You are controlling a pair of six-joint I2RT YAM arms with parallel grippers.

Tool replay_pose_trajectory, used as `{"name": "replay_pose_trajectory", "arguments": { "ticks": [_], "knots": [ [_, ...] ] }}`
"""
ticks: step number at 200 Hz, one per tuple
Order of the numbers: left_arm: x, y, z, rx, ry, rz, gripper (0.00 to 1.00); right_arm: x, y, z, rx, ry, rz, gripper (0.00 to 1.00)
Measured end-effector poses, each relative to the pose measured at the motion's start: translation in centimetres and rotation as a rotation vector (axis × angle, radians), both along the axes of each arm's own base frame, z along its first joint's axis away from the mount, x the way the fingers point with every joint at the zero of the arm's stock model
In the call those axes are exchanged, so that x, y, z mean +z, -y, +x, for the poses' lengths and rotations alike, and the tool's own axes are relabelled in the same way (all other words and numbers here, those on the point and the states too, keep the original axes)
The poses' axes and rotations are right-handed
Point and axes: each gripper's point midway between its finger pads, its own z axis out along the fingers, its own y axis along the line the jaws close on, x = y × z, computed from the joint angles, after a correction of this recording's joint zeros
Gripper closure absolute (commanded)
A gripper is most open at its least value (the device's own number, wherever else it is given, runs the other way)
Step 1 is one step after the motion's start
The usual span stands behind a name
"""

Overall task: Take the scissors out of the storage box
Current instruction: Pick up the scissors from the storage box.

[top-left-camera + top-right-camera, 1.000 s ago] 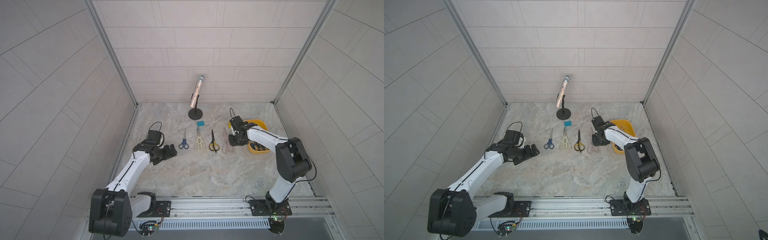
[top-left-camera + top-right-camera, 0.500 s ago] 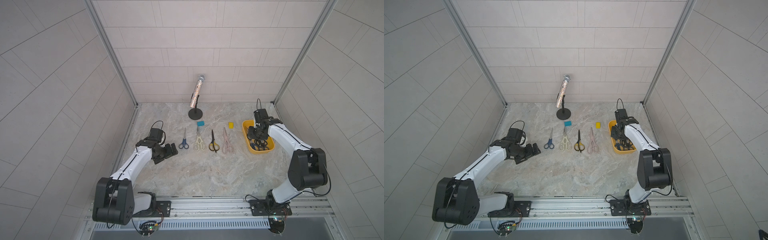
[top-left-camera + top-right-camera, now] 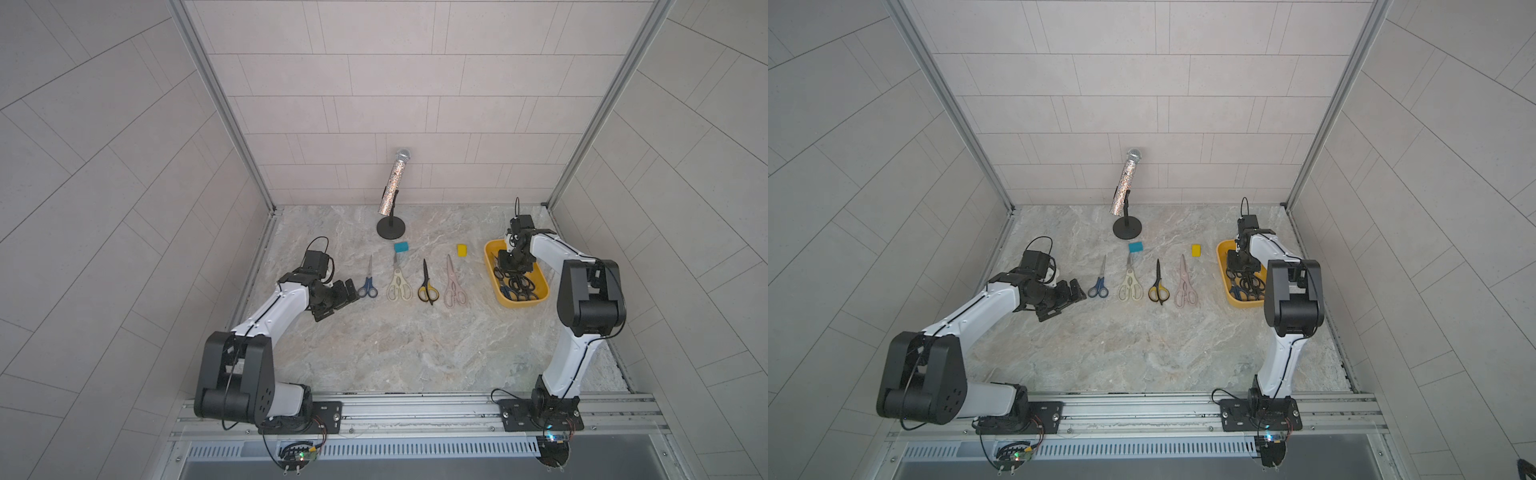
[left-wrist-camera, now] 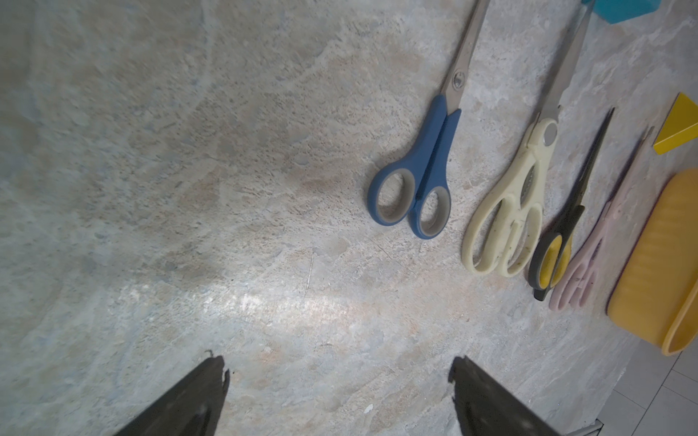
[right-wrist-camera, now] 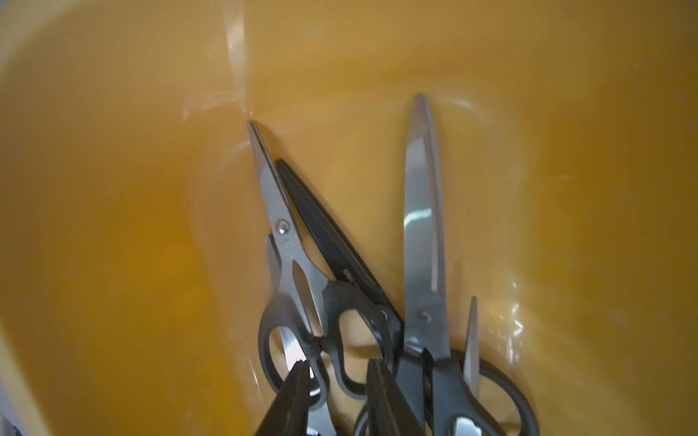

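Furthest left, the left gripper [image 3: 347,291] hangs low over the marbled table [image 3: 395,353]. Its jaws are spread wide, and the left wrist view shows its two dark fingertips [image 4: 196,396] well apart above bare stone.

Just beside it begins a row of four pairs already lying out on the table. They are parallel and apart from one another, with blades toward the back wall and handles toward the robot. First come the blue scissors [image 3: 368,284], then the cream scissors [image 3: 397,283], whose blade tip lies right at a small teal block [image 3: 401,247]. Behind that block, near the back wall, a glittery microphone [image 3: 392,189] leans on a round black stand. Next in the row are the black-and-yellow scissors [image 3: 427,287] and the pale pink scissors [image 3: 454,286]. A small yellow block [image 3: 462,249] sits near the pink pair's tip, a little to its right.

Further right, close to the side wall, the yellow storage box [image 3: 520,303] rests on the table. It still holds a heap of black-handled scissors [image 5: 287,241], overlapping one another with their handles toward the robot.

The right gripper [image 5: 336,372] reaches down into the box among those handles. Its jaws stand slightly parted. One fingertip [image 5: 298,381] lies over a black handle loop and the other over the neighbouring loop, with part of the handle between them.
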Motion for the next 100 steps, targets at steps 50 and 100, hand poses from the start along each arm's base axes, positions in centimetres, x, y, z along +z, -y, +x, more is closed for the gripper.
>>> {"name": "replay_pose_trajectory", "arguments": {
  "ticks": [50, 100],
  "knots": [
    [0.5, 0.0, 0.7, 0.002, 0.018, 0.003, 0.0, -0.2, 0.4, 2.1, 0.033, 0.009, -0.024, 0.75],
    [-0.1, -0.2, 0.6, 0.005, -0.004, 0.018, 0.0, 0.2, 1.2, 2.7, 0.035, 0.021, -0.031, 0.76]
  ]
}}
